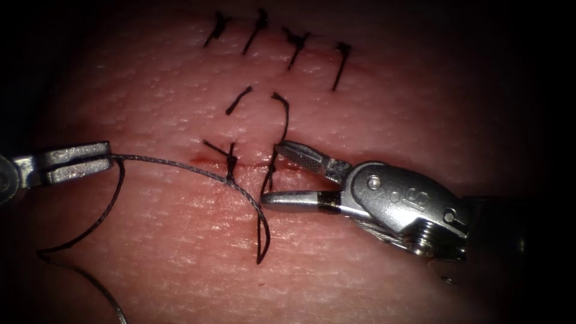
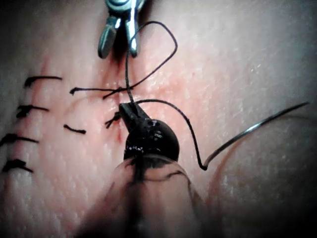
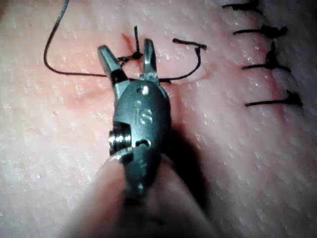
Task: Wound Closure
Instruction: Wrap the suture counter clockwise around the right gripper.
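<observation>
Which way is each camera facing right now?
Endoscope: above and in front, looking down at the tissue; shows left tool, shut on thread, and open, empty right tool.
Left wrist: along its shaft at its own jaws; needle lies loose on the tissue.
Right wrist: along its shaft at its own open jaws.
Shared: both wrist views show the right tool and the cut.

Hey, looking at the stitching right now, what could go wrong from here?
1. The right tool has its jaws open around a thread coming out of the tissue. Closing there might nick or cut it.
2. The left tool is shut on the thread, whose needle lies loose on the tissue, away from the cut. A pull might drag the point into the tissue.
</observation>
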